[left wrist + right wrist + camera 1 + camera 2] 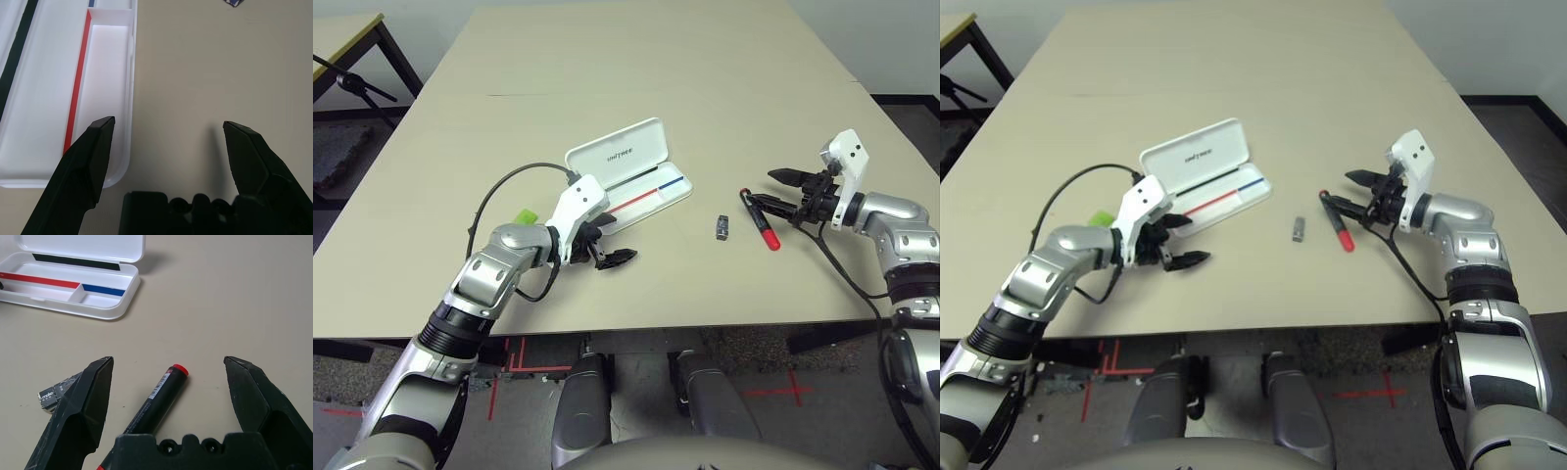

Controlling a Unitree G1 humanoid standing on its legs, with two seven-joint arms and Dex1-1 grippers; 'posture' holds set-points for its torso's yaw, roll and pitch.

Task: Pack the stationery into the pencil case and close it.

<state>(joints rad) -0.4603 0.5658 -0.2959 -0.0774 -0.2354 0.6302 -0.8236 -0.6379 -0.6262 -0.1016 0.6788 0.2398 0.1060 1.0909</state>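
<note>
The white pencil case (646, 194) lies open mid-table, its lid (615, 152) tipped back and the red-and-blue stripe showing inside. My left gripper (615, 243) is open at the case's near left corner, one finger (93, 152) over the tray's end. The black marker (761, 222) with red cap lies to the right. My right gripper (764, 189) is open just above it, and the marker (159, 391) shows between its fingers. The tiny dark grey block (722, 227) lies between case and marker. The highlighter's lime-green cap (526, 216) peeks out behind my left forearm.
A black cable (494, 196) loops from my left wrist over the table. The tan table (636, 69) stretches bare behind the case. A second table (342, 34) and dark floor lie off the far left; the table's right edge runs close behind my right arm.
</note>
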